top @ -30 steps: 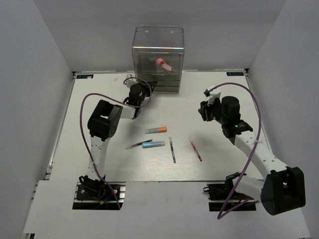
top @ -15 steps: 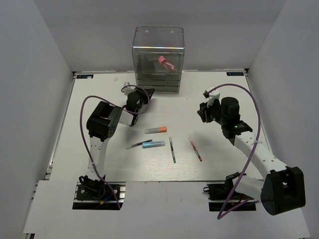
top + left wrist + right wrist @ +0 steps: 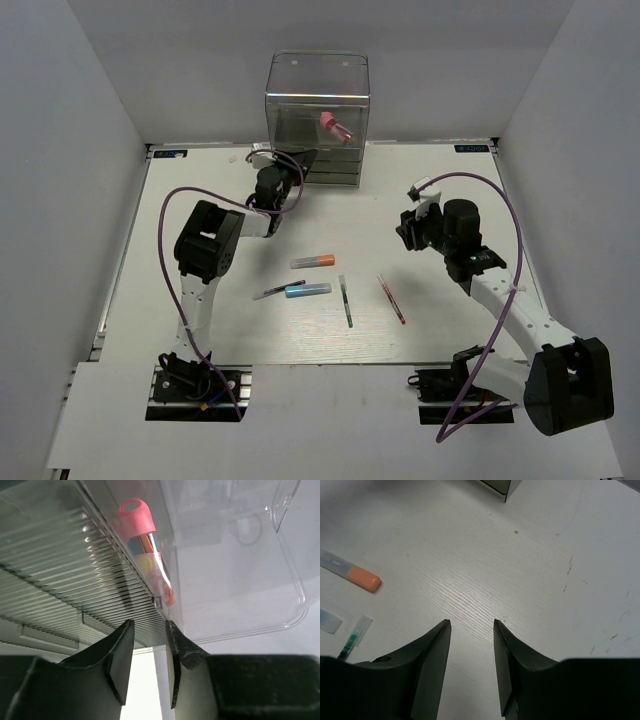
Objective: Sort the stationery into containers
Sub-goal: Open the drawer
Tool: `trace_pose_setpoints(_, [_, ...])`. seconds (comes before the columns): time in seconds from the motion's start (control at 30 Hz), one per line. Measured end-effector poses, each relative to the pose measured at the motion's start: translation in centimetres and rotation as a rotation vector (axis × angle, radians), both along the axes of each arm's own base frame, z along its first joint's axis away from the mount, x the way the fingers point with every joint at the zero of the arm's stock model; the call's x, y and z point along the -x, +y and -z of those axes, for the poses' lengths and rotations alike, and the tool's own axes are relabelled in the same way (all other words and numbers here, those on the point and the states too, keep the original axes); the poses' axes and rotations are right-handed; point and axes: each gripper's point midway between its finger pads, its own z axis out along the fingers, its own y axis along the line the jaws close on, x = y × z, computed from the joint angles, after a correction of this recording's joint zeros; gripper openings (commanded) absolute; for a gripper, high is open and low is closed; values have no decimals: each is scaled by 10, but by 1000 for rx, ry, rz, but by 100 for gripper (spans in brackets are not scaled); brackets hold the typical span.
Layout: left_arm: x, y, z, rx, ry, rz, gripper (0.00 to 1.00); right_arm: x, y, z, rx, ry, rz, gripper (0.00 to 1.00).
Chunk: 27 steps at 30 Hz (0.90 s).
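Observation:
The clear plastic box (image 3: 318,100) with dark-tinted drawers stands at the back centre. A pink-red tube (image 3: 333,125) lies inside it and also shows in the left wrist view (image 3: 145,555). My left gripper (image 3: 302,162) is open and empty, its tips right at the upper front of the drawers (image 3: 60,580). My right gripper (image 3: 410,226) is open and empty above bare table. The orange-and-grey marker (image 3: 313,261), light blue marker (image 3: 308,290), dark pen (image 3: 277,290), green pen (image 3: 345,300) and red pen (image 3: 391,298) lie mid-table.
The right wrist view shows the orange marker (image 3: 351,571), the light blue marker's end (image 3: 327,620) and the green pen (image 3: 351,641) at left, and the box's corner (image 3: 501,486) at the top. White walls enclose the table.
My left gripper drew back a little, then moved up against the drawers. The pink-red tube has shifted slightly farther back in the box. The right gripper barely moved.

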Motion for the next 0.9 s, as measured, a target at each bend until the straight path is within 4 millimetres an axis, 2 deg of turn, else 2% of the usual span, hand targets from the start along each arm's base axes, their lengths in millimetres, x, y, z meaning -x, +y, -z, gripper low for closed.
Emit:
trace_pose_setpoints(0.1, [-1,-1,2,0,9,4,43,0,0,0,1,-1,0,47])
trace_pose_setpoints(0.3, [-2,-2,17,-19,55,8,44,-1,0,-1,0,-5,0,47])
trace_pose_setpoints(0.37, [0,-2,21,-23,63,8,48,-1,0,-1,0,-7,0,47])
trace_pose_setpoints(0.53, [3,0,35,-37,102,7,51,-1,0,-1,0,-7,0,47])
trace_pose_setpoints(0.7, [2,0,36,-40,110,7,51,-1,0,0,3,-6,-2,47])
trace_pose_setpoints(0.83, [-2,-2,28,-36,98,7,51,-1,0,0,6,-8,-3,48])
trace_pose_setpoints(0.9, [-4,-2,28,-37,98,7,48,-1,0,0,7,-9,-3,48])
